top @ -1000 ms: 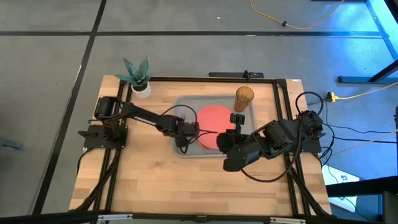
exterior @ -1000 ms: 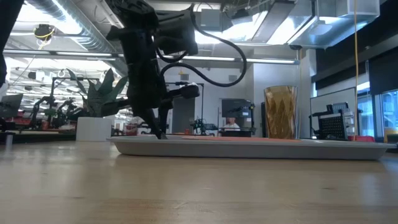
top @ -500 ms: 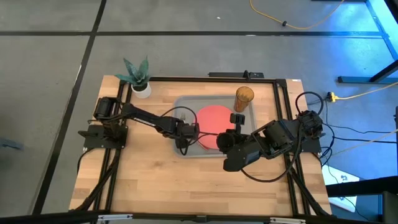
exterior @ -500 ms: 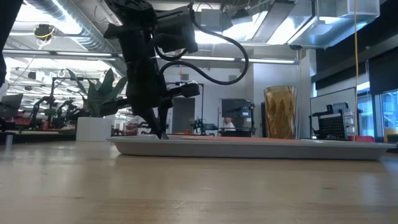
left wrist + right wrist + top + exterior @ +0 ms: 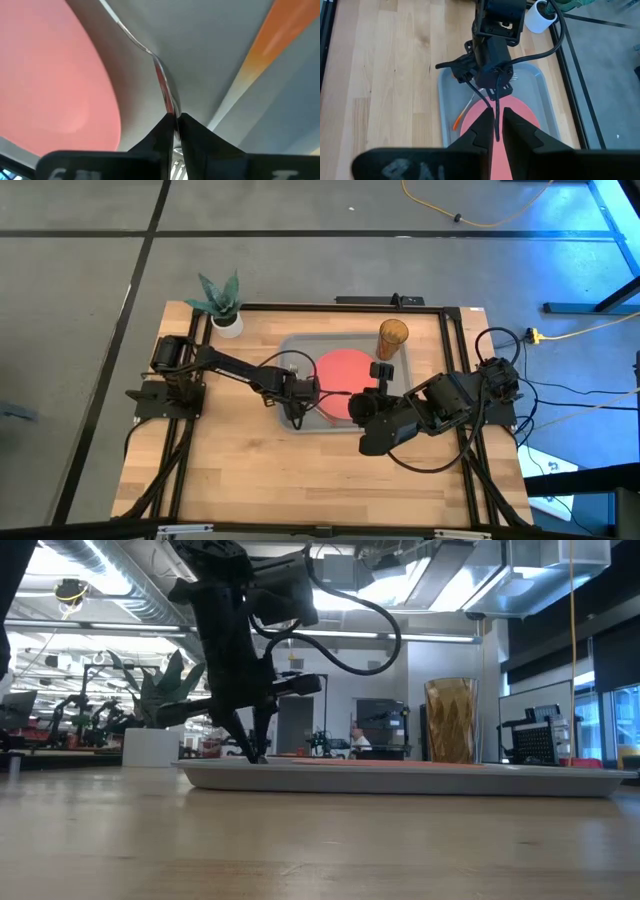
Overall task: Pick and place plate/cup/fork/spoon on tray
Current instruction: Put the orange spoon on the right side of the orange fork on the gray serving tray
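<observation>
On a wooden tabletop (image 5: 240, 470), a potted plant (image 5: 224, 308) stands at the far left corner. The left tool (image 5: 297, 402) reaches down to the grey tray's (image 5: 300, 348) near left corner, its fingers clenched on a thin metal utensil; the left wrist view shows a slim silver stem pinched between them, though whether it is the spoon (image 5: 161, 80) or the fork cannot be told. An orange-handled utensil (image 5: 461, 116) already lies on the tray beside the red plate (image 5: 345, 368), which sits mid-tray. The amber cup (image 5: 391, 338) stands upright at the tray's far right corner. The right tool (image 5: 368, 405) waits over the tray's near edge, its fingers closed and empty. The utensil looks light, stiff and slippery; a grip on the orange handle would likely hold better than the bare metal.
</observation>
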### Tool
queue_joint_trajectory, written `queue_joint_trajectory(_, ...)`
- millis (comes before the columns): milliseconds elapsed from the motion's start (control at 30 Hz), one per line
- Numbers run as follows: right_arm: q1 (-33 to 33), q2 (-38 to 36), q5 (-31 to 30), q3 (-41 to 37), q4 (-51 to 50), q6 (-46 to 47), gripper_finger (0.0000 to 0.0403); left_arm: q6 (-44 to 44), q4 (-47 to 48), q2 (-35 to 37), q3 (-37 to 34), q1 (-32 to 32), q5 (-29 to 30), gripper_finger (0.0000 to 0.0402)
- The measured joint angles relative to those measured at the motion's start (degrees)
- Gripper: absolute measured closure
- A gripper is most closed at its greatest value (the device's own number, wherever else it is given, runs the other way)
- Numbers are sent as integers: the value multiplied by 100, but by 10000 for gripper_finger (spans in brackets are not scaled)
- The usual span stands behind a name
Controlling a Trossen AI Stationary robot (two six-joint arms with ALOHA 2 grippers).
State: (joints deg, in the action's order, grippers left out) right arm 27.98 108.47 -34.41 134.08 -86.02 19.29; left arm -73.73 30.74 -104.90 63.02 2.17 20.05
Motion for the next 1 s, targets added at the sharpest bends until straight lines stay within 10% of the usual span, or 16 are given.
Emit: queue_joint_trajectory(1000,-3,-2,0,2,2,-20,361,168,7,2,4,-109,85,381)
